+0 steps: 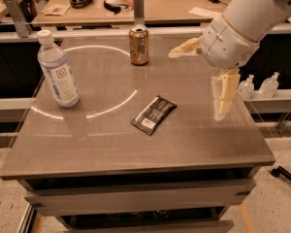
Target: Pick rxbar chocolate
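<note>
The rxbar chocolate (153, 114) lies flat near the middle of the grey table (87, 149). It has a black wrapper with a white label patch at its near-left end. My gripper (194, 86) hangs above the table's right side, up and to the right of the bar, not touching it. It is open and empty: one cream finger (185, 47) points left and the other points down.
A bronze drink can (138, 44) stands at the back centre. A clear water bottle (57, 70) stands at the left. Two small bottles (258, 86) sit on a ledge beyond the right edge. A cluttered desk (155, 4) runs behind the table.
</note>
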Tool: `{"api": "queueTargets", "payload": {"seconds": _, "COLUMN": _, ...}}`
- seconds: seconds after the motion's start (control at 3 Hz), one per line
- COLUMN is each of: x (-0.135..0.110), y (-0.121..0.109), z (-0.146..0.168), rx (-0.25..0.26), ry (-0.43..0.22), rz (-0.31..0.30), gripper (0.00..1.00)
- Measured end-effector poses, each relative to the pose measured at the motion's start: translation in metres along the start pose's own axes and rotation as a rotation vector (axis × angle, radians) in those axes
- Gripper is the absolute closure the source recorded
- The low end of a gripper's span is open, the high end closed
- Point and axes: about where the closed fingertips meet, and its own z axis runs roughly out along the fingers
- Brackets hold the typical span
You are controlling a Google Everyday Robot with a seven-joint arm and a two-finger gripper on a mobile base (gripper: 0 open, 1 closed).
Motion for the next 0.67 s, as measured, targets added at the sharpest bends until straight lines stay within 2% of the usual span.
{"api": "queueTargets", "payload": {"seconds": 0.33, "x": 0.000, "y": -0.011, "z": 0.011, "rx": -0.052, "ry": -0.027, "rz": -0.049, "gripper": 0.00}}
{"api": "queueTargets", "payload": {"seconds": 0.67, "x": -0.001, "y": -0.034, "z": 0.034, "rx": -0.123, "ry": -0.071, "rz": -0.150, "gripper": 0.00}}
